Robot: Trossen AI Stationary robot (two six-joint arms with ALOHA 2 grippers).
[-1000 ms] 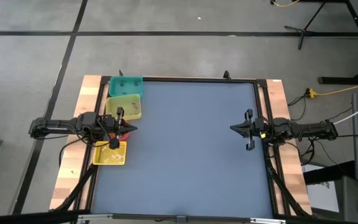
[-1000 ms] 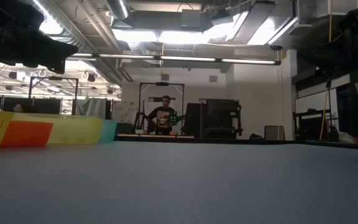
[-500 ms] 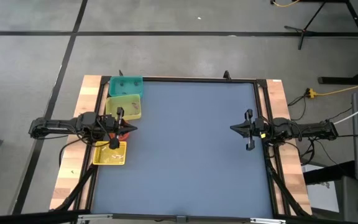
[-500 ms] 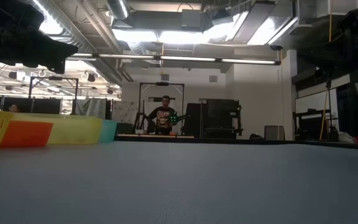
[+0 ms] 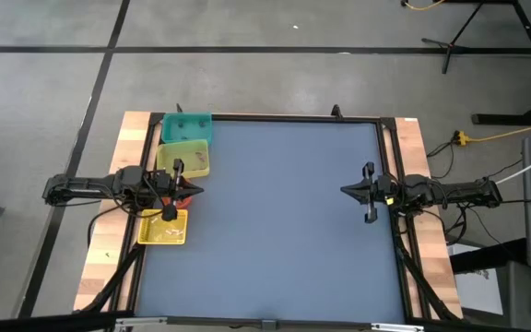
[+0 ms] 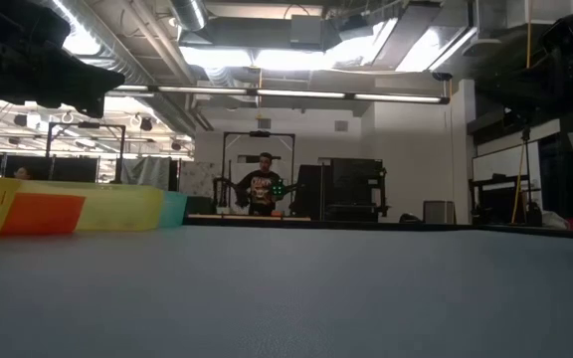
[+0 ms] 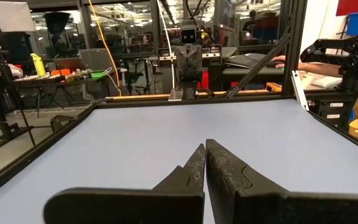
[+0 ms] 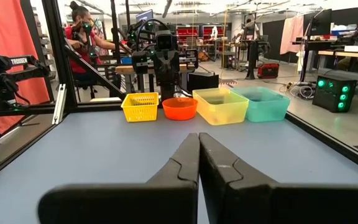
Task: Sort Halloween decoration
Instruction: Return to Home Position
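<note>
Nothing has shifted over the last second: the left claw [image 5: 194, 191], over the row of teal, yellow and orange plastic bins [image 5: 184, 157], and the right claw [image 5: 347, 191], at the opposite edge of the blue table [image 5: 284, 231], both sit pinched shut and empty, with no Halloween decoration trinkets on the table and any in the bins too small to make out, so homing looks done and no further move seems called for.

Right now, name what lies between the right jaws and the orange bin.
Only bare table, from right gripper to orange bin; the right wrist view shows it.

Row of bins [image 8: 210, 107] on table [image 8: 104, 143]
</note>
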